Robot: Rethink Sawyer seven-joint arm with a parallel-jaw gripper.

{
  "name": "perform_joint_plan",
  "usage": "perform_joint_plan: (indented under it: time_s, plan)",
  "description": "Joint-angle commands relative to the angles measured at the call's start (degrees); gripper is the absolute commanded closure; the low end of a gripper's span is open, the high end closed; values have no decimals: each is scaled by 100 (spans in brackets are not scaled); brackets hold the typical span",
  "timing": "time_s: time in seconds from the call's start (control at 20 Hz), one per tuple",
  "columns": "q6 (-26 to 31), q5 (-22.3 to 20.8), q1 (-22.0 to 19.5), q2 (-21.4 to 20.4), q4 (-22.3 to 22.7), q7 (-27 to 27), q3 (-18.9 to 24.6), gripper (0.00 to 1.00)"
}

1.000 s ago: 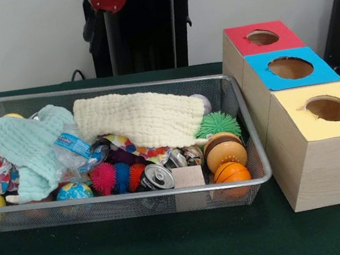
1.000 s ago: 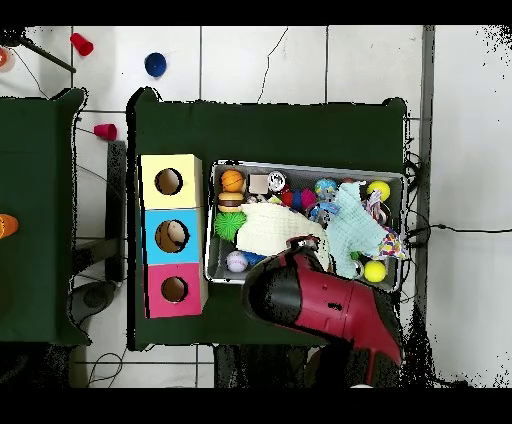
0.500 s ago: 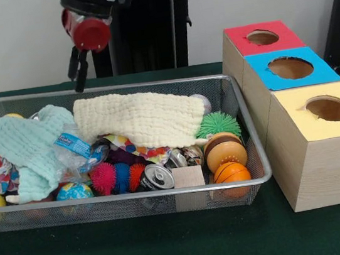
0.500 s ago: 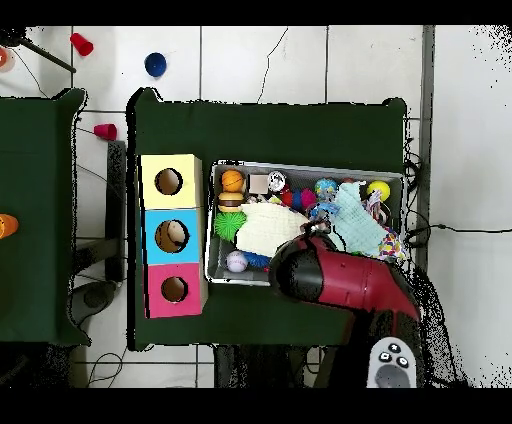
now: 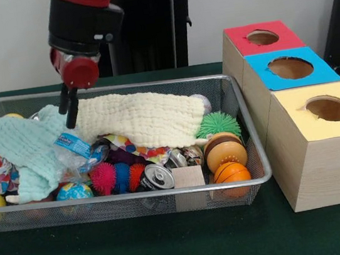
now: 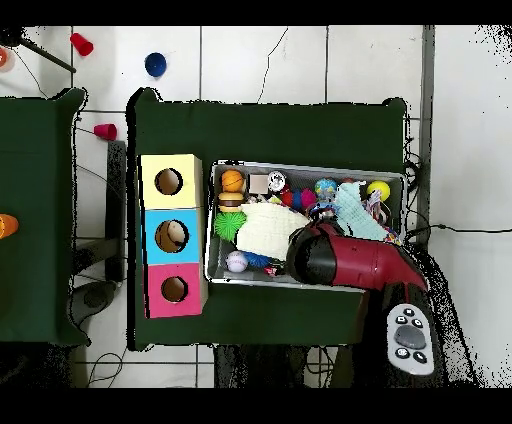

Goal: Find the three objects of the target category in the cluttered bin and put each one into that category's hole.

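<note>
My gripper [image 5: 68, 109] hangs empty, fingers nearly together, over the seam between the mint cloth [image 5: 27, 147] and the cream cloth [image 5: 140, 119] at the bin's [image 5: 120, 87] far left. Both look soft and light; I judge a pinch on a raised fold safest.

A wire-mesh bin [image 5: 253, 179] sits on the green bench, packed with clutter: a cream knitted cloth [image 5: 140, 119] draped across its middle, a mint knitted cloth [image 5: 27, 147] beside it, spiky balls, a can and a toy burger. Just beside the bin stand three wooden boxes in a row, each with a round hole on top: red [image 5: 262, 37], blue [image 5: 290, 67], yellow [image 5: 327, 108].
</note>
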Motion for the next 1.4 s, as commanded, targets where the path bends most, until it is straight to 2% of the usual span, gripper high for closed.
perform_joint_plan:
  time_s: [0.05, 0.2, 0.3, 0.35, 0.45, 0.65, 0.8, 0.9, 1.0, 1.15, 1.25, 1.4]
  plan:
    - [-420, -615, -383, 707, -663, -845, 724, 0]
    - [-385, -756, -483, 839, -843, -873, 744, 0]
    - [-329, -884, -382, 906, -945, -853, 586, 0]
    - [-196, -983, -404, 908, -963, -858, 614, 100]
    - [166, -909, -353, 934, -1010, -908, 549, 100]
    - [836, -958, 46, 1106, -1225, -748, 93, 100]
    - [1017, -968, -6, 1172, -1269, -887, 175, 100]
    - [762, -1004, 1, 1238, -1276, -755, 157, 100]
    - [306, -1029, 113, 1296, -1269, -410, 44, 100]
    - [286, -875, 80, 898, -952, -443, 260, 100]
    - [473, -633, 10, 442, -604, -498, 544, 100]
    - [988, -238, 163, -49, -314, -348, 688, 100]
